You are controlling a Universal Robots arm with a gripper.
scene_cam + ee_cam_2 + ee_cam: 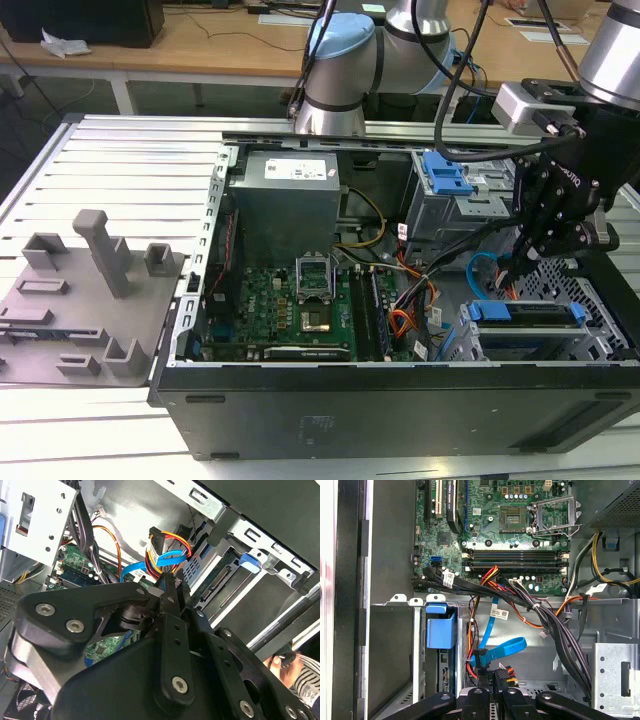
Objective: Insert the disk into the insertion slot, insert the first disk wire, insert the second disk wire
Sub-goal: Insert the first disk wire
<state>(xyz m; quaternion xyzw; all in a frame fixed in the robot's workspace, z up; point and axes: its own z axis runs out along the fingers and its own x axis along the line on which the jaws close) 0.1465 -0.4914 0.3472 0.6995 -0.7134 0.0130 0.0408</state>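
no legible txt on parts

The disk [527, 313] has a bright blue frame; the insertion slot [600, 338] is perforated silver; the second disk wire [507, 646] bright blue; the first disk wire [181, 542] orange, red, black; the motherboard [285, 300] green.

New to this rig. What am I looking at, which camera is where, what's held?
One Universal Robots arm with a black gripper works over an open computer case on a slotted metal table. The exterior view looks on from off the arm; both wrist views ride on the arm and look into the case. The disk, in its blue frame, already sits in the silver perforated insertion slot. In the second wrist view the gripper is at the orange/red first disk wire and the blue second disk wire; whether it grips either, I cannot tell. A grey fixture lies beside the case.
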